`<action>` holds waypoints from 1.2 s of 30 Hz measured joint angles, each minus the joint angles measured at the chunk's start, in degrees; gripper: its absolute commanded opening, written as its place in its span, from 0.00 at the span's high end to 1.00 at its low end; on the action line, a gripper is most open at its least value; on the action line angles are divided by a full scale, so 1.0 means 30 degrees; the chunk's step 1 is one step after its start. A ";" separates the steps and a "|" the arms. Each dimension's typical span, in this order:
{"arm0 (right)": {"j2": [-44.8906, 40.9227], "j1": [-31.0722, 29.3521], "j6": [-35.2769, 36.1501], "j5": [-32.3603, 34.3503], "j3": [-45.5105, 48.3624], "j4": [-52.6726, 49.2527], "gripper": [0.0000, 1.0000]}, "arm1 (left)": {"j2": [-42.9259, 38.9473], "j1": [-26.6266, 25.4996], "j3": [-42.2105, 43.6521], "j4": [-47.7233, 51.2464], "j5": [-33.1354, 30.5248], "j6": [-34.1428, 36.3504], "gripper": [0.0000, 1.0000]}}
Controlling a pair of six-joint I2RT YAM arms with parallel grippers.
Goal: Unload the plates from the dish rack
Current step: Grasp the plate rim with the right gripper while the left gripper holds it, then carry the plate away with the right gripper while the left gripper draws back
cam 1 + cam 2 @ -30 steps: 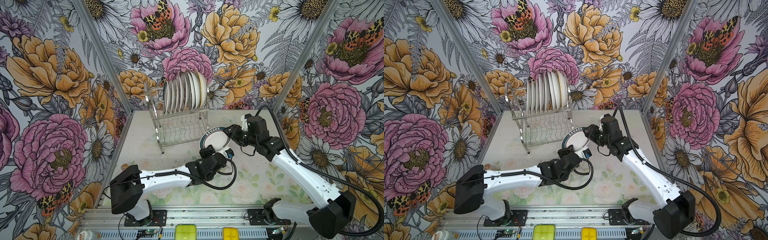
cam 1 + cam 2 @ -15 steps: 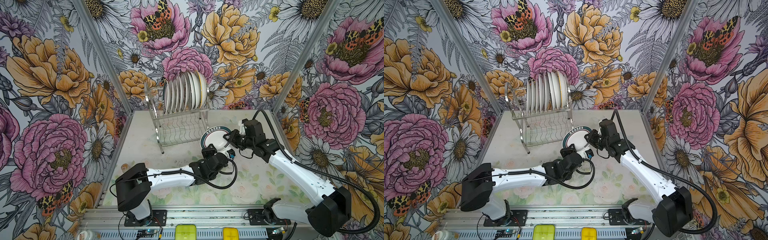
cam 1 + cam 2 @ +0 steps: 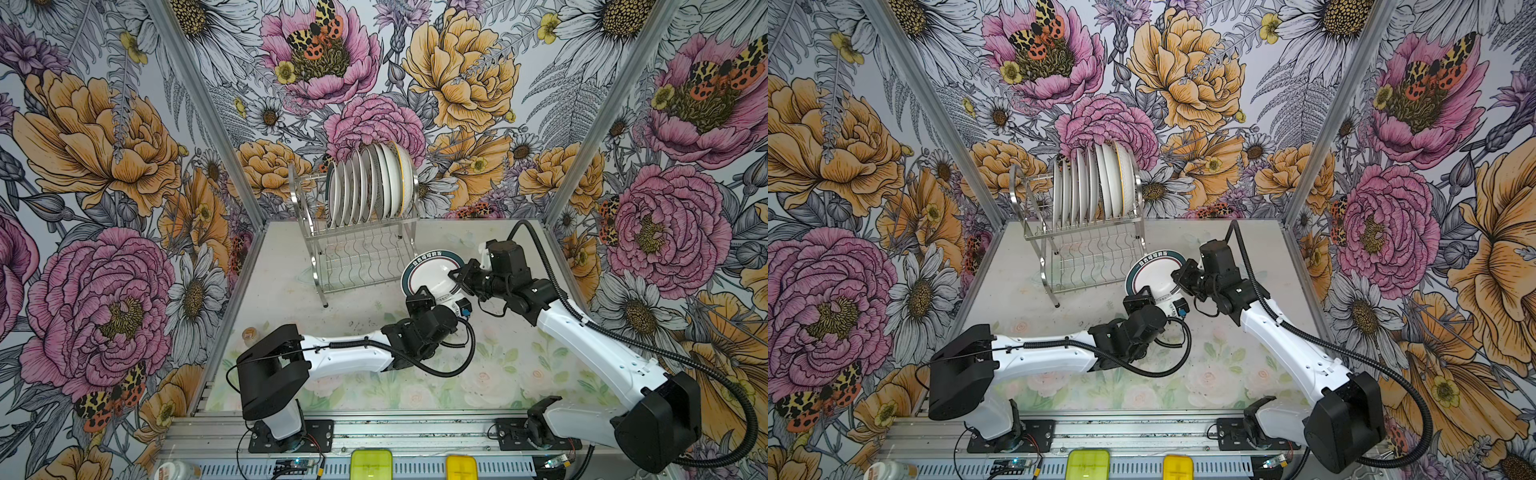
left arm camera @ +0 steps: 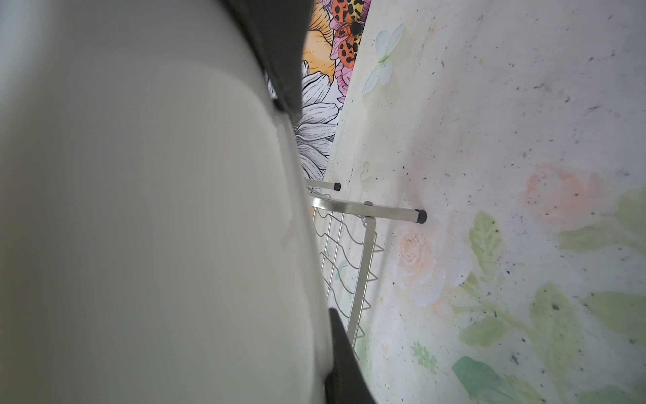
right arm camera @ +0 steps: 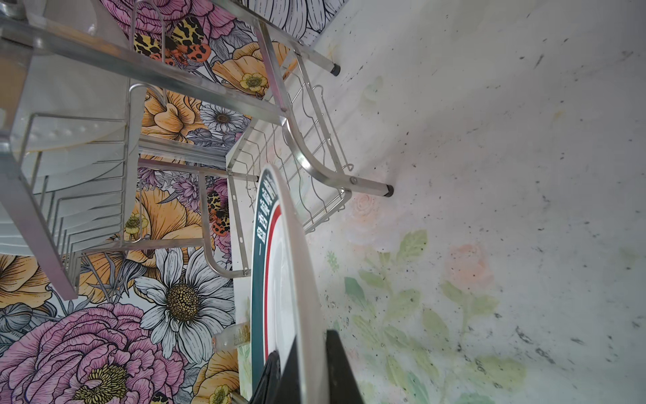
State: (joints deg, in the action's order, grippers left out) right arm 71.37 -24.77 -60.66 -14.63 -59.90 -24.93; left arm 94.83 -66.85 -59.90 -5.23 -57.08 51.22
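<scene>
Filling the left wrist view, teal-rimmed plate [image 4: 140, 210], left fingers [image 4: 344, 363] and right fingers [image 5: 341, 367] clamped on it

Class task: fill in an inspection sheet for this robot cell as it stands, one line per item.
Surface: table, floral print, dark specks.
Job's things: dish rack holds plates upright on upper tier; teal-rimmed plate out, beside it.
Clutter: small bottle at table's left edge; two yellow boxes by front rail.
Grippers: left gripper and right gripper both shut on teal-rimmed plate.
Cables: black cable loop by left wrist.
Surroundings: flowered walls on three sides.
</scene>
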 measured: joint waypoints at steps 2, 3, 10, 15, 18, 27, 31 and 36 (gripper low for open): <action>-0.0036 0.0036 0.0109 0.0146 0.0007 0.0007 1.00 | 0.0197 0.0000 -0.0146 -0.0131 -0.0117 -0.0015 0.75; -0.0044 0.0036 0.0204 0.0284 0.0015 -0.0007 1.00 | 0.0277 0.0000 -0.0233 -0.0197 -0.0168 -0.0036 0.70; -0.0444 0.0211 0.0685 0.0954 0.0058 -0.0168 1.00 | 0.0102 0.0087 -0.0474 -0.0488 -0.0138 -0.1107 0.49; -0.1239 0.0670 0.0882 0.1545 0.0058 -0.0189 1.00 | -0.0561 0.0087 -0.0648 -0.0197 0.0051 -0.1909 0.41; -0.1763 0.1151 0.0976 0.1814 0.0058 -0.0168 1.00 | -0.1093 0.0073 -0.0663 -0.0044 0.0379 -0.2463 0.35; -0.2565 0.4153 0.2084 0.3089 0.0007 -0.0481 1.00 | -0.2900 -0.0029 -0.0823 0.0976 0.0816 -0.4167 0.30; -0.2557 0.5501 0.2514 0.3381 -0.0066 -0.0510 1.00 | -0.3512 0.0153 -0.1078 0.1647 0.0976 -0.5056 0.29; -0.2135 0.7249 0.2703 0.3402 -0.0095 0.0007 1.00 | -0.4350 0.1610 -0.1545 0.3767 0.1923 -0.7905 0.01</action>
State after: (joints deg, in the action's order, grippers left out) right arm 64.97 -3.03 -52.56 -4.43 -60.18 -24.91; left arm 81.78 -62.02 -64.53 6.07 -51.31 27.51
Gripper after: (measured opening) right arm 0.095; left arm 0.948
